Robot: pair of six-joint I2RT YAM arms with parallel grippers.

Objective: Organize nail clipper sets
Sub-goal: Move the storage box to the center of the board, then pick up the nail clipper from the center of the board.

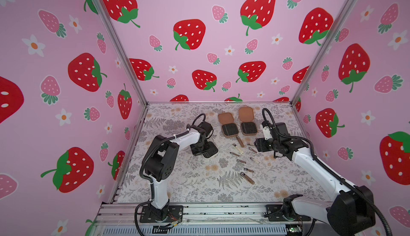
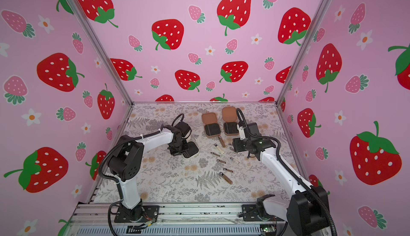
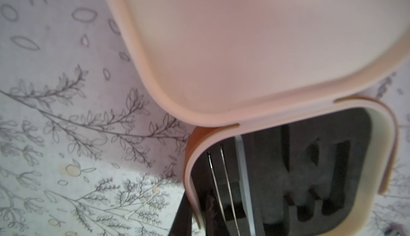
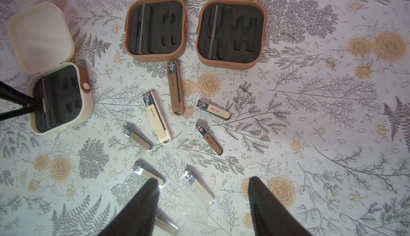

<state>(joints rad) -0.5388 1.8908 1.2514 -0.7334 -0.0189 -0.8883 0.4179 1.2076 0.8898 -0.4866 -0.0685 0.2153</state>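
Cream case open under left hand; right hand wide above the loose nail clippers.

Left hand's tips are closed on the cream case's side wall, one inside and one outside, left of centre on the tabletop. Right hand holds nothing. Two brown cases sit open side by side toward the back, lids laid flat toward the back wall, just beyond the clippers, which are scattered between the arms. Floral paper covers the tabletop. The broadest bare stretch runs from the clippers to the near aluminium rail, where both arm bases are bolted. Strawberry-print walls close in the back and both sides, meeting at metal posts.
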